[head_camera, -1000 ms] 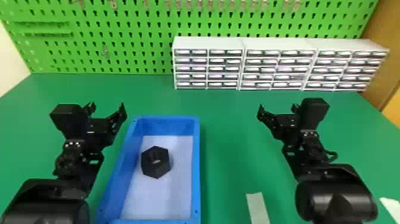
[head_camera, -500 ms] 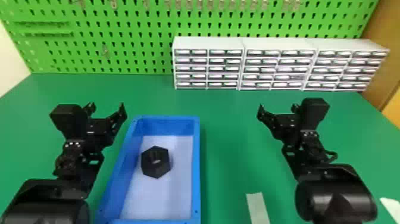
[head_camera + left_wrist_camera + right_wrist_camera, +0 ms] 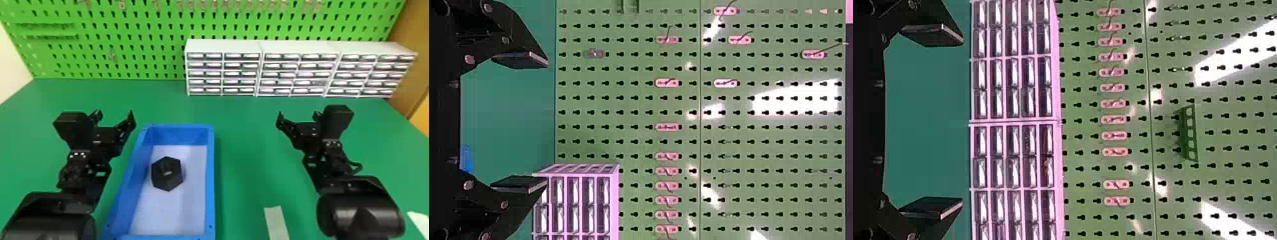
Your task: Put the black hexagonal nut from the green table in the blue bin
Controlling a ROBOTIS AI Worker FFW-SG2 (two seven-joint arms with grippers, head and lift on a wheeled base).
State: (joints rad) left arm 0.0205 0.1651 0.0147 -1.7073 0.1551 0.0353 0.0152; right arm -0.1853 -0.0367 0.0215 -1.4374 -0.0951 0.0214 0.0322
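Nut (image 3: 167,178) sits inside the blue bin (image 3: 210,178), on the floor, nearer the far edge than the near one and close to the left wall. Looks done to me. My left gripper (image 3: 114,115) hangs just beyond the bin's left edge, fingers wide apart, nothing between them; my right gripper (image 3: 298,116) is well off the bin's right edge, also wide open, also empty. Risks: if I swing the left arm inward low, forearm or fingers could clip the left rim and shove the bin, sliding the nut into a wall. If I misjudge this as unfinished and regrasp, one finger would have little room between nut and left wall, so it could jam on the rim, or the nut could twist because I'd catched corners instead of flats. Safest is leaving it alone, backing out clear of the rim. Materials: nut matte black, chunky, six-sided, round hole through it; can't tell metal or plastic. Bin long, rectangular, smooth plastic by the look, walls saturated blue, floor pale. Desk (image 3: 245,153) flat, plain green. Along its far edge, green pegboard (image 3: 143,32) with keyhole slots, and white drawers (image 3: 287,48), boxy, shiny-fronted, in a grid.
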